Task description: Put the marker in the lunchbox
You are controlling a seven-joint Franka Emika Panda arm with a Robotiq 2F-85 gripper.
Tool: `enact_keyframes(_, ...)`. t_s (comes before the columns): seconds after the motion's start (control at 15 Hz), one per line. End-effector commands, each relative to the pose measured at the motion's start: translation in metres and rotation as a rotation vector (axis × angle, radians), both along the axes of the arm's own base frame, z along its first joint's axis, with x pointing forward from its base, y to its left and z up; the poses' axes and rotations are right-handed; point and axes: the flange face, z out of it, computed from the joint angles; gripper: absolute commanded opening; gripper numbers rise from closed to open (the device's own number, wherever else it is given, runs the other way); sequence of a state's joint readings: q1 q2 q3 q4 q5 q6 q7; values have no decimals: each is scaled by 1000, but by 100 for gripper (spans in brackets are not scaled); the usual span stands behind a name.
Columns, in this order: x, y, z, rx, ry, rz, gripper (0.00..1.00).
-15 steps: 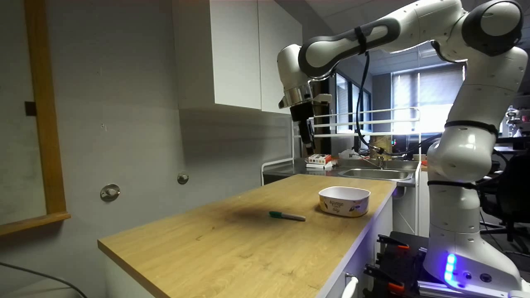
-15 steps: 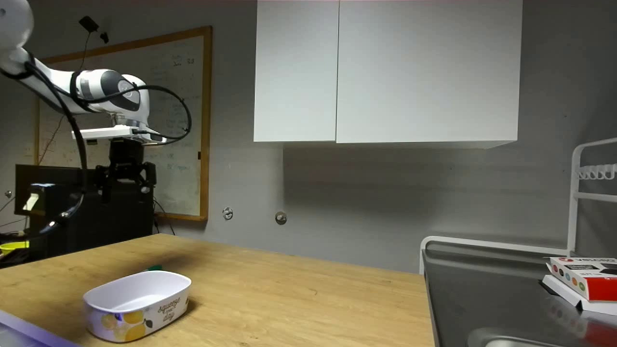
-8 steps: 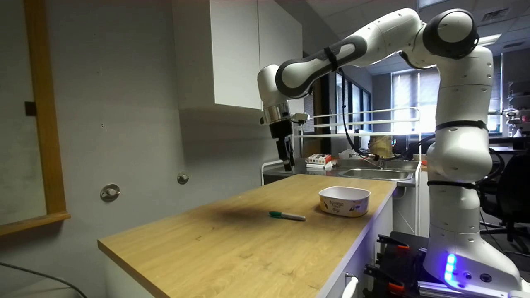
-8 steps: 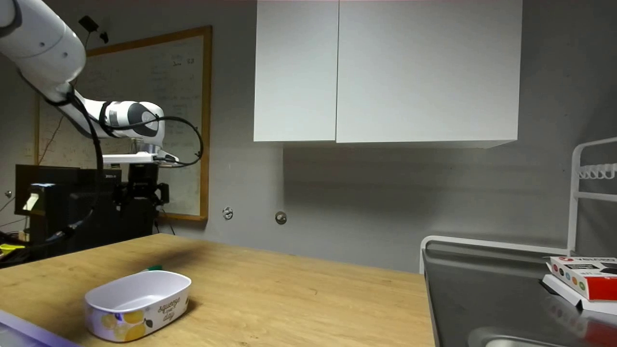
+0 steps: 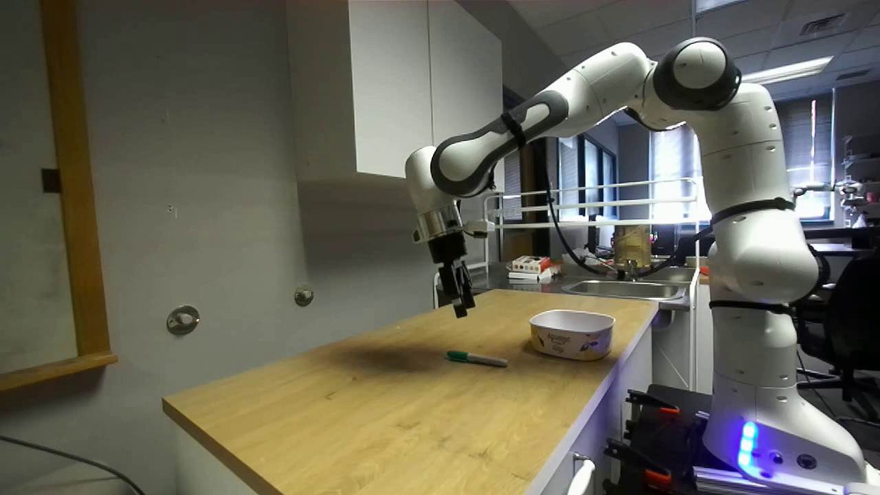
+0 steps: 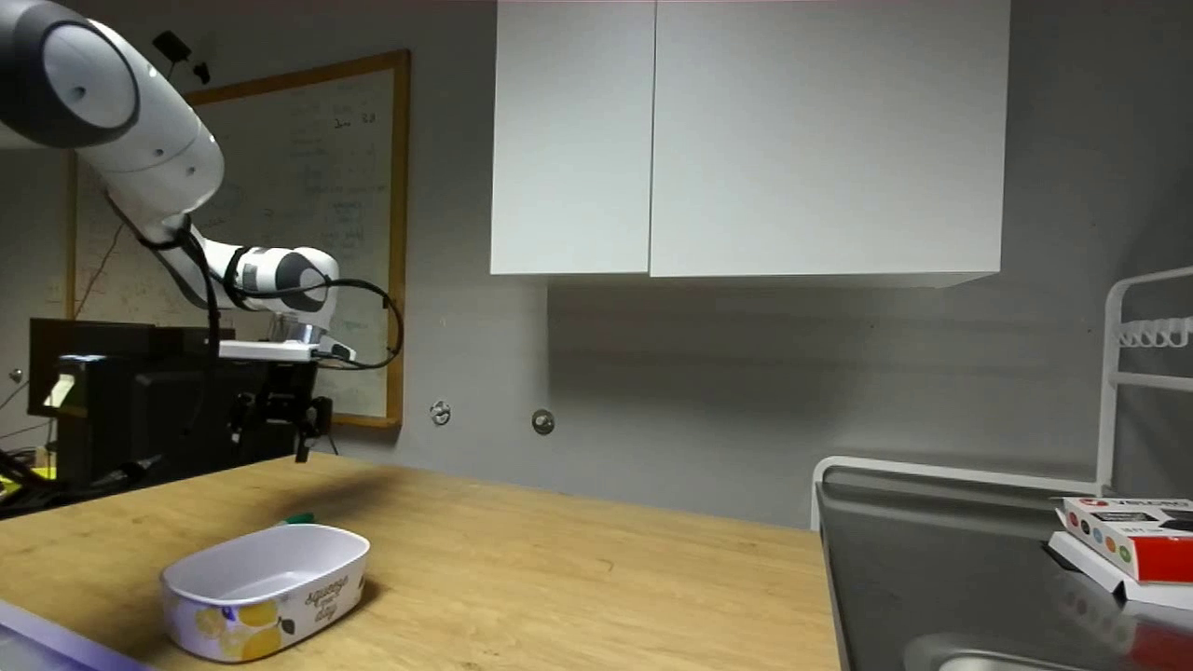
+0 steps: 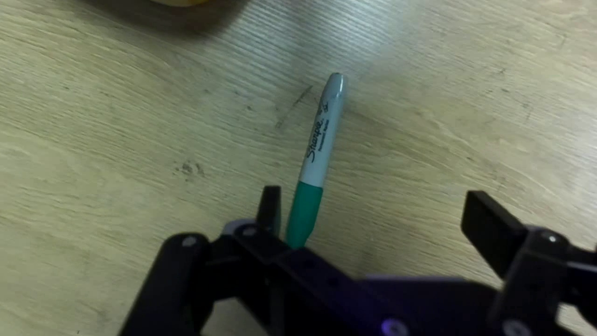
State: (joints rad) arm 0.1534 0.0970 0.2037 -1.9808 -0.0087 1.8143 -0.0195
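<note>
Claw (image 7: pixel 373 210) apart above table (image 7: pixel 116 163); marker (image 7: pixel 315 149) lies mid-frame in wrist view. In an exterior view, lunchbox (image 5: pixel 572 342) near table's right edge, table spreading wide toward lower left.

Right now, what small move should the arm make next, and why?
Probably nudge the fingers sideways to center the marker between them: in the wrist view they stand open above the table, but the marker's green end shows beside one finger, not mid-gap.

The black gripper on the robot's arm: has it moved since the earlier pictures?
Yes. In an exterior view, against the wall cabinet, the gripper has moved down and toward the picture's left.
</note>
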Motion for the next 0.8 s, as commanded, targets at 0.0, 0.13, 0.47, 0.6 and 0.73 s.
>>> enact_keyframes(0.0,15,5,-21,33,41,11,100)
enact_keyframes(0.13,16,4,-34,34,51,32,100)
enact_keyframes(0.47,17,1,-61,40,72,57,100)
enact_keyframes(0.6,18,0,-70,45,77,69,100)
enact_keyframes(0.73,19,-2,-79,51,80,80,100)
